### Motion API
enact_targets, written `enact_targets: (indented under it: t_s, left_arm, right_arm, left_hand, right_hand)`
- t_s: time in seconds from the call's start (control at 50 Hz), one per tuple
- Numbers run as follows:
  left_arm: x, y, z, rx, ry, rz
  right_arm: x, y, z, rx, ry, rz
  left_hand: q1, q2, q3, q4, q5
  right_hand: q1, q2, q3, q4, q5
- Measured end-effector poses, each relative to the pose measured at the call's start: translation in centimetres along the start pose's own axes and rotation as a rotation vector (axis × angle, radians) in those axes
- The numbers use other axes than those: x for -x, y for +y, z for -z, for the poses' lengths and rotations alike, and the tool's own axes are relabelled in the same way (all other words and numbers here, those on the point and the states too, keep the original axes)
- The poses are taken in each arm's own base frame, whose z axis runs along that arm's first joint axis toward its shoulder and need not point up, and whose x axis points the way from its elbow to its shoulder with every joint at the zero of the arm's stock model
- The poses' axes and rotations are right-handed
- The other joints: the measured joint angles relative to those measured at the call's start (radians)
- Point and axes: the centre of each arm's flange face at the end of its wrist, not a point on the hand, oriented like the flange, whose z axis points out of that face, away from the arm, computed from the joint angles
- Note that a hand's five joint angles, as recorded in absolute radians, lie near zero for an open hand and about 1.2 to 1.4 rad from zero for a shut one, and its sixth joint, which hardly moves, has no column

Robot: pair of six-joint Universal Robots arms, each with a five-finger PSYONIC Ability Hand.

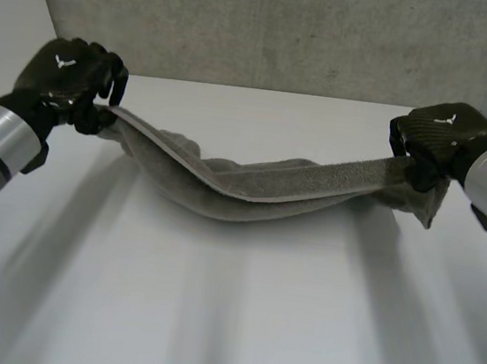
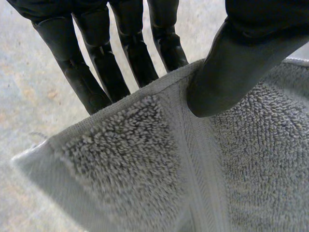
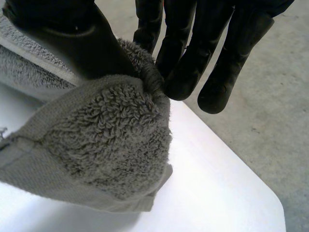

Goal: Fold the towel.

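Note:
A grey terry towel (image 1: 252, 186) hangs in a sagging band between both hands above the white table (image 1: 236, 314), its middle low near the tabletop. My left hand (image 1: 71, 79) holds the towel's left end, thumb (image 2: 231, 72) pressing the cloth (image 2: 159, 164) against the fingers (image 2: 96, 67) near a corner. My right hand (image 1: 440, 139) grips the right end; its thumb (image 3: 72, 38) and fingers (image 3: 193, 63) pinch the bunched edge of the towel (image 3: 106, 140), with a short corner dangling below the hand.
The table's far edge (image 1: 264, 90) runs just behind the towel, with grey floor beyond. A rounded table corner (image 3: 270, 203) lies under the right hand. Bare white tabletop spreads in front of the towel.

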Motion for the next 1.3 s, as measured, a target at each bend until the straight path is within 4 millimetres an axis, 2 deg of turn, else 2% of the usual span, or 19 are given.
enact_targets:
  t_s: [0.1, 0.18, 0.32, 0.4, 0.44, 0.5, 0.56, 0.66, 0.72, 0.8, 0.88, 0.94, 0.96, 1.0, 1.1, 1.12, 1.14, 1.2, 1.3]
  left_arm:
    - [-0.2, -1.0, 0.7, -0.002, 0.023, 0.014]
    - [-0.2, 0.6, 0.1, 0.042, 0.032, 0.027]
    - [0.4, 5.3, -3.3, 0.139, 0.045, -0.018]
    - [1.4, 6.2, -6.7, 0.119, 0.022, -0.096]
    - [1.9, 5.4, -8.5, 0.07, -0.004, -0.132]
    - [2.9, 2.4, -11.0, -0.049, -0.065, -0.178]
    - [4.4, -3.3, -13.2, -0.263, -0.167, -0.207]
    - [6.2, -11.4, -13.7, -0.593, -0.279, -0.2]
    - [6.9, -14.4, -13.4, -0.739, -0.307, -0.203]
    - [7.1, -15.4, -13.5, -0.812, -0.305, -0.218]
    - [6.6, -12.2, -14.2, -0.733, -0.265, -0.236]
    - [6.2, -7.1, -14.4, -0.582, -0.233, -0.246]
    - [6.1, -6.3, -14.4, -0.558, -0.228, -0.247]
    - [5.7, -2.1, -13.8, -0.435, -0.203, -0.25]
    - [4.5, 5.3, -11.3, -0.219, -0.137, -0.242]
    - [4.4, 6.0, -11.0, -0.2, -0.13, -0.241]
    - [4.1, 7.7, -10.2, -0.153, -0.113, -0.238]
    - [3.7, 10.5, -8.2, -0.07, -0.088, -0.236]
    - [4.3, 12.4, -5.6, 0.01, -0.096, -0.235]
  right_arm:
    - [-0.4, -0.7, 0.7, 0.075, -0.054, 0.083]
    - [-0.2, 0.0, -0.3, 0.142, -0.105, 0.162]
    - [0.1, 0.8, -4.9, 0.091, -0.089, 0.262]
    - [-0.4, -1.2, -8.3, -0.097, 0.029, 0.309]
    - [-0.9, -3.2, -9.3, -0.216, 0.11, 0.326]
    - [-1.9, -7.0, -9.8, -0.416, 0.259, 0.337]
    - [-3.6, -11.8, -8.5, -0.657, 0.446, 0.318]
    - [-5.6, -16.4, -5.5, -0.906, 0.612, 0.271]
    - [-5.8, -16.9, -5.0, -0.939, 0.622, 0.261]
    - [-5.2, -15.9, -6.1, -0.878, 0.56, 0.265]
    - [-3.7, -13.3, -8.4, -0.731, 0.43, 0.274]
    - [-2.5, -10.9, -9.9, -0.618, 0.339, 0.272]
    - [-2.3, -10.4, -10.1, -0.6, 0.325, 0.271]
    - [-1.4, -8.6, -11.0, -0.526, 0.272, 0.267]
    - [0.5, -4.4, -12.4, -0.397, 0.167, 0.264]
    - [0.8, -3.8, -12.6, -0.382, 0.152, 0.265]
    - [1.5, -2.4, -12.8, -0.346, 0.114, 0.267]
    - [3.3, 0.7, -13.1, -0.272, 0.029, 0.279]
    - [5.8, 4.6, -12.4, -0.172, -0.084, 0.315]
  left_hand:
    - [0.0, 0.0, 0.0, 0.0, 0.0]
    - [0.0, 0.0, 0.001, 0.0, 0.0]
    - [0.0, 0.0, 0.002, 0.0, 0.0]
    - [0.0, 0.001, 0.003, 0.0, 0.0]
    - [0.0, 0.004, 0.003, 0.0, 0.0]
    - [0.0, 0.004, 0.004, 0.0, 0.0]
    - [0.0, 0.004, 0.004, 0.0, 0.0]
    - [0.0, 0.004, 0.005, 0.0, 0.0]
    - [0.0, 0.004, 0.005, 0.0, 0.0]
    - [0.0, 0.004, 0.005, 0.0, 0.003]
    - [0.0, 0.004, 0.005, 0.0, 0.005]
    - [0.0, 0.004, 0.006, 0.0, 0.005]
    - [0.0, 0.004, 0.006, 0.0, 0.005]
    - [0.0, 0.004, 0.006, 0.0, 0.005]
    - [0.0, 0.004, 0.007, 0.0, 0.005]
    - [0.0, 0.004, 0.007, 0.0, 0.005]
    - [0.0, 0.004, 0.007, 0.0, 0.005]
    - [0.0, 0.004, 0.007, 0.0, 0.005]
    - [0.0, 0.004, 0.007, 0.0, 0.005]
  right_hand:
    - [0.0, 0.0, 0.0, 0.0, 0.0]
    - [0.0, 0.0, 0.0, 0.0, 0.0]
    - [0.0, 0.0, 0.0, 0.0, 0.0]
    - [0.0, 0.0, 0.0, 0.007, 0.0]
    - [0.0, 0.0, 0.0, 0.007, 0.0]
    - [0.0, 0.0, 0.0, 0.007, 0.0]
    - [0.001, 0.0, 0.0, 0.007, 0.0]
    - [0.003, 0.0, 0.001, 0.007, 0.003]
    - [0.003, 0.005, 0.004, 0.007, 0.008]
    - [0.003, 0.005, 0.004, 0.007, 0.008]
    - [0.004, 0.005, 0.005, 0.007, 0.008]
    - [0.004, 0.005, 0.005, 0.007, 0.008]
    - [0.004, 0.005, 0.005, 0.007, 0.008]
    - [0.004, 0.005, 0.005, 0.007, 0.008]
    - [0.004, 0.005, 0.005, 0.007, 0.008]
    - [0.004, 0.005, 0.005, 0.007, 0.008]
    - [0.004, 0.005, 0.005, 0.007, 0.008]
    - [0.004, 0.005, 0.005, 0.007, 0.008]
    - [0.004, 0.005, 0.005, 0.007, 0.008]
